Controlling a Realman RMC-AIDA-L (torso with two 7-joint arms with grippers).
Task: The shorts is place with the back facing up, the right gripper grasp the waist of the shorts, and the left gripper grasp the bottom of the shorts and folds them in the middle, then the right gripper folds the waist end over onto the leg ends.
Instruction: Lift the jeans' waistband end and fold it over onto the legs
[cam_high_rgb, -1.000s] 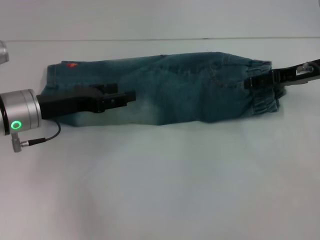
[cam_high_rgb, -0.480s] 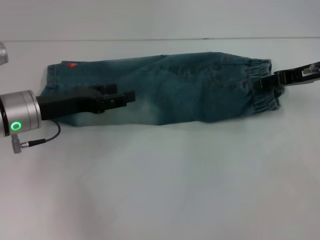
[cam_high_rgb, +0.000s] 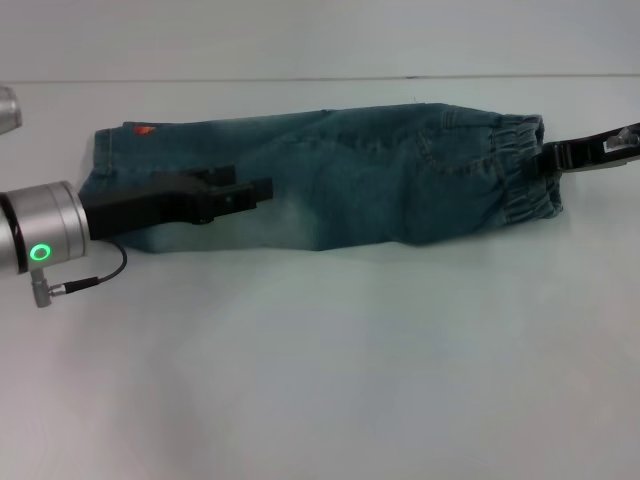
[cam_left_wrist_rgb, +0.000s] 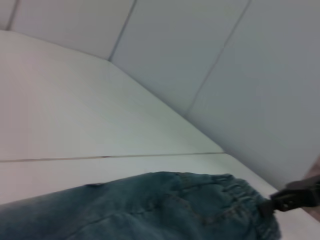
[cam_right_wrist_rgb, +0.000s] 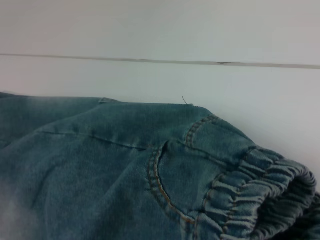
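Your folded blue denim shorts (cam_high_rgb: 330, 175) lie flat on the white table (cam_high_rgb: 320, 360). Left gripper (cam_high_rgb: 262, 190) hovers open over the leg end. Right gripper (cam_high_rgb: 550, 157) sits at the elastic waistband (cam_high_rgb: 525, 170); can't tell its grip.

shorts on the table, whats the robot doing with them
The denim shorts lie already folded lengthwise on the white table. The left gripper hovers over the leg end. The right gripper is at the elastic waist. The waist is not yet folded over onto the legs.
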